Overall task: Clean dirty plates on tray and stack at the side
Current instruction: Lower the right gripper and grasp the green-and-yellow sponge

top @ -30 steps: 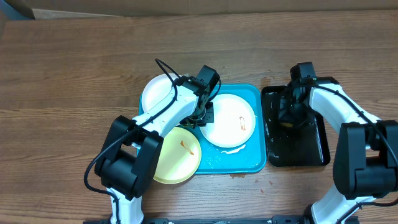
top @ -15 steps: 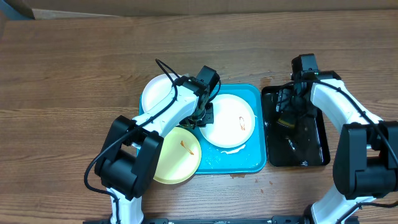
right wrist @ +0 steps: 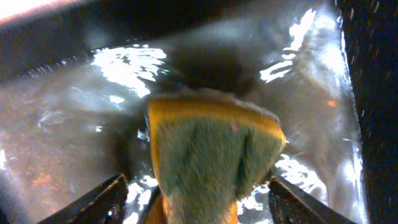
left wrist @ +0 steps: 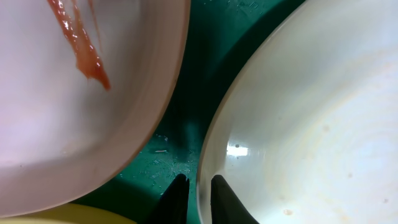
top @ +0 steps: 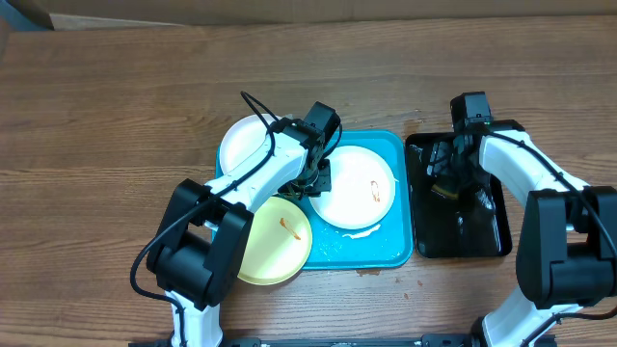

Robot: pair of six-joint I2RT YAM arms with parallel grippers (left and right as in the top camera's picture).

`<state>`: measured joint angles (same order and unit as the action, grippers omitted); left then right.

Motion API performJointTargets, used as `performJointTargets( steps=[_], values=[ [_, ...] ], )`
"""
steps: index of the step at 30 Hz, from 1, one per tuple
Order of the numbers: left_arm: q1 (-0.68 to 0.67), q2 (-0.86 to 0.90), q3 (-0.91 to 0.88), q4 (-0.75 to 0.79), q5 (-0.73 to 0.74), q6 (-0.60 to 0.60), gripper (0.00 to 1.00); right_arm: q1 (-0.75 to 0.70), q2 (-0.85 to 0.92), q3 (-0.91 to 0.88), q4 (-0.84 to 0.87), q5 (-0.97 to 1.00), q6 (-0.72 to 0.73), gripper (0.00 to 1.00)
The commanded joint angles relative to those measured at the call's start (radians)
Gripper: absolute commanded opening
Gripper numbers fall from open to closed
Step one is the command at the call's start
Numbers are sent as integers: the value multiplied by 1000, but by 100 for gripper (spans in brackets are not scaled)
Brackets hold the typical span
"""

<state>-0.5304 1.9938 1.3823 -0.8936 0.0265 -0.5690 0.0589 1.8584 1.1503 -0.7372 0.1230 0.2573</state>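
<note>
Wood table point(top: 116, 106) across the whole overhead view; on it the turquoise tray point(top: 390, 253) at centre and a narrower black tray point(top: 492, 241) just to its right. Three plates in a cluster: a white plate point(top: 352, 188) lying in the turquoise tray with a reddish smear, a second white plate point(top: 241, 145) overhanging the tray's far left corner, a pale yellow plate point(top: 275, 246) overhanging its near left edge, also smeared. Left gripper point(top: 313, 178) low between the plates at the left rim of the tray's white plate. Only from the left wrist: fingertips point(left wrist: 177, 196) almost together, a slim gap between them straddling that plate's rim, with bare wet tray floor alongside and a red streak on the neighbouring plate. Right gripper point(top: 451, 178) over the black tray. Only from the right wrist: a sponge point(right wrist: 211, 155), yellow with a green scouring face, between widely spread jaws, above wet black tray floor; firm grip or loose, cannot tell. Against one second ago: plates and left arm unmoved, right gripper shifted slightly over the black tray, jaws wider.
</note>
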Motion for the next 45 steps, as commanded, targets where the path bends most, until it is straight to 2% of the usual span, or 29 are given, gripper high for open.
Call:
performJointTargets(
  steps=[1, 8, 10, 11, 12, 13, 17, 20, 21, 22, 26, 29, 33, 36, 39, 45],
  values=[
    [-7, 7, -7, -2, 0, 16, 16, -5, 0, 36, 23, 35, 6, 75],
    [-7, 7, -7, -2, 0, 16, 17, -4, 1, -24, 105, 45, 11, 74],
    [-7, 7, -7, -2, 0, 16, 17, -4, 1, -41, 138, 45, 10, 67],
    [-7, 7, -7, -2, 0, 16, 17, -4, 1, -43, 150, 45, 10, 60],
    [-7, 7, -7, -2, 0, 16, 17, -4, 1, -43, 158, 45, 9, 41],
    [-7, 7, -7, -2, -1, 16, 18, -4, 1, -43, 166, 45, 8, 4],
    [-7, 7, -7, 2, -1, 16, 19, -4, 1, -37, 160, 32, 5, 4],
    [-7, 7, -7, 1, -1, 16, 22, -4, 1, 1, 85, 10, -2, 59],
    [-7, 7, -7, 2, -1, 16, 24, -4, 1, 22, 47, 11, -2, 65],
    [-7, 7, -7, 3, -2, 16, 24, -4, 1, 37, 20, 11, -2, 67],
    [-5, 7, -7, 10, -21, 16, 24, -4, 1, 95, -121, 11, -2, 68],
    [-5, 7, -7, 9, -29, 16, 24, -4, 1, 89, -163, 11, -1, 67],
    [-5, 7, -7, 18, -29, 16, 24, -4, 1, 60, -127, 11, 6, 58],
    [-5, 7, -7, 23, -29, 16, 25, -4, 1, 34, -92, 11, 9, 56],
    [-5, 7, -7, 22, -29, 16, 24, -4, 1, 29, -74, 6, 35, 42],
    [-5, 7, -7, 23, -29, 16, 25, -4, 1, 29, -78, -60, 35, 40]
  ],
)
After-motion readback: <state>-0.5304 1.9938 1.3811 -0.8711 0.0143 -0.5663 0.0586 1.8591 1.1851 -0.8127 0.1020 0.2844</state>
